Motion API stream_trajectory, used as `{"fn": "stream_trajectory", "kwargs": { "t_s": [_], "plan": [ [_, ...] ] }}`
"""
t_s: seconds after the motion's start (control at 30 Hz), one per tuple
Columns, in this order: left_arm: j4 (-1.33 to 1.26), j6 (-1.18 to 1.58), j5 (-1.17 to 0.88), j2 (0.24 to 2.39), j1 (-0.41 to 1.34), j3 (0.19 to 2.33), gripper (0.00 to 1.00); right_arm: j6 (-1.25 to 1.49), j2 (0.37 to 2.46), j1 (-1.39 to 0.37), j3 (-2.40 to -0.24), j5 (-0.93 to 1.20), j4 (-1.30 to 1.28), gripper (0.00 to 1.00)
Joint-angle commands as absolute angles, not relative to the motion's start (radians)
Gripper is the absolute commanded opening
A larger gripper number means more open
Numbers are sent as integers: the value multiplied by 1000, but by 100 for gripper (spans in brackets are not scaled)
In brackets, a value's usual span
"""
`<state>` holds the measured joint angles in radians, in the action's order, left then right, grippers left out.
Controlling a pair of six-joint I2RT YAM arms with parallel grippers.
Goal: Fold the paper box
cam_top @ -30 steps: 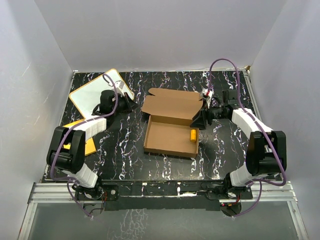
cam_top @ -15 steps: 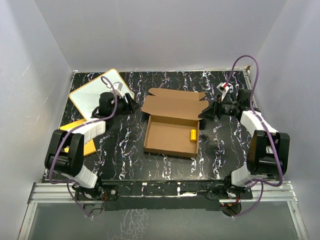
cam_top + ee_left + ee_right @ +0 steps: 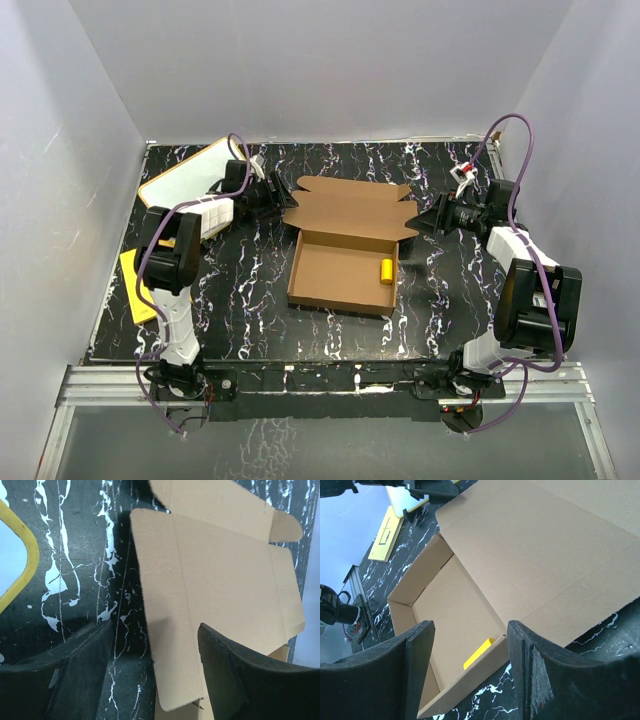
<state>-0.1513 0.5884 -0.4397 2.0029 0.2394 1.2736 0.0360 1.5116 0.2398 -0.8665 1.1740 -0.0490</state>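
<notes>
While my left claw (image 3: 280, 198) and right claw (image 3: 424, 221) gape empty, the lid (image 3: 348, 208) of the brown corrugated cardboard box (image 3: 340, 272) spans nine-to-three between them.

Left end effector (image 3: 282, 202) nearer lid (image 3: 345, 210), seemingly
</notes>
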Motion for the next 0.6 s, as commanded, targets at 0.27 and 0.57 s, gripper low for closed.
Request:
{"fn": "stream_trajectory", "kwargs": {
  "t_s": [0.27,0.57],
  "plan": [
    [-146,667,-544,2076,249,1358,47,85,1529,244,-857,1209,34,65],
    [-364,622,-567,1983,250,1208,0,80,1526,245,-859,1229,35,65]
  ]
}}
